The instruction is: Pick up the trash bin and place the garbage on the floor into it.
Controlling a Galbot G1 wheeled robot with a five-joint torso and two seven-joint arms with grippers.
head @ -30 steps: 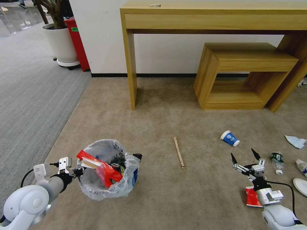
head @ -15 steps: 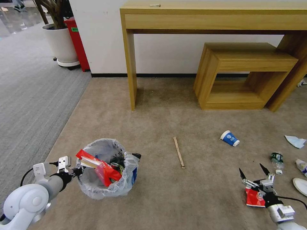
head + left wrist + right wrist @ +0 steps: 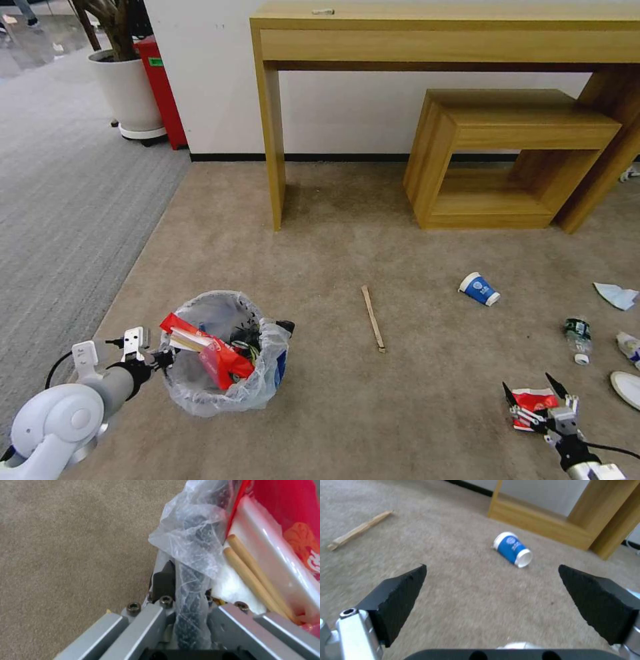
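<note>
White rounded arms, black cables, silver screwed left hand (image 3: 160,360) and right hand (image 3: 533,397), black fingertips.

1. A long wooden desk (image 3: 440,33) was set against the white wall (image 3: 200,73) across the upper frame.
2. A low wooden bench (image 3: 513,153) was tucked beneath it at upper right.
3. A white planter (image 3: 127,90) and a red bin (image 3: 160,87) were placed at upper left, on grey striped carpet (image 3: 60,200).

White wall (image 3: 347,107) behind wooden desk (image 3: 440,33) and low wooden bench (image 3: 513,133); beige carpet (image 3: 347,227) beside grey striped carpet (image 3: 60,200)
</note>
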